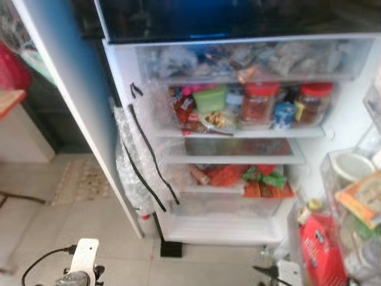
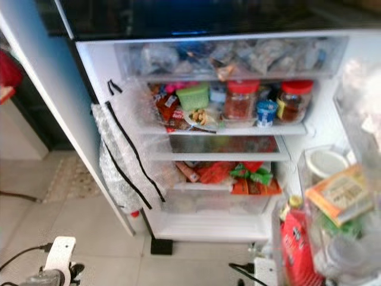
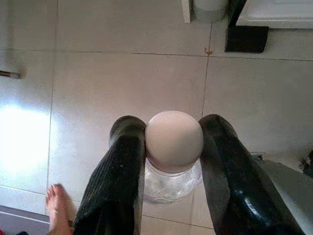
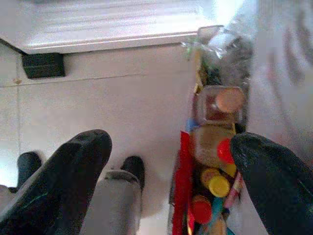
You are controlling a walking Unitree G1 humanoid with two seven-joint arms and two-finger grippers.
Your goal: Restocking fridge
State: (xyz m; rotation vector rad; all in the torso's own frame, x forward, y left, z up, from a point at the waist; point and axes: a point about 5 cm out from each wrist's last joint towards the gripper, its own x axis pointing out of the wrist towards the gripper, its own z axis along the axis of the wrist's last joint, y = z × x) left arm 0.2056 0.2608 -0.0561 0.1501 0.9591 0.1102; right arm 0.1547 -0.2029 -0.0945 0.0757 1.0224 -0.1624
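Observation:
The fridge (image 1: 238, 232) stands open in front of me, its shelves stocked with two red-lidded jars (image 1: 259, 101), a green box (image 1: 209, 98) and red and green packets (image 1: 256, 179). My left gripper (image 3: 173, 132) is shut on a clear bottle (image 3: 171, 188) with a round beige cap (image 3: 173, 139), held low over the tiled floor; its white wrist (image 1: 80, 262) shows at the bottom left of the left eye view. My right gripper (image 4: 168, 147) hangs open above the floor, beside the door shelf's bottles (image 4: 215, 181), with nothing between its fingers.
The fridge door on the right carries a red carton (image 1: 321, 250), a white bowl (image 1: 351, 167) and packets. Bubble wrap with black tape (image 1: 140, 161) hangs at the fridge's left edge. A black block (image 1: 171, 249) sits at its foot. A person's bare foot (image 3: 56, 208) rests on the tiles.

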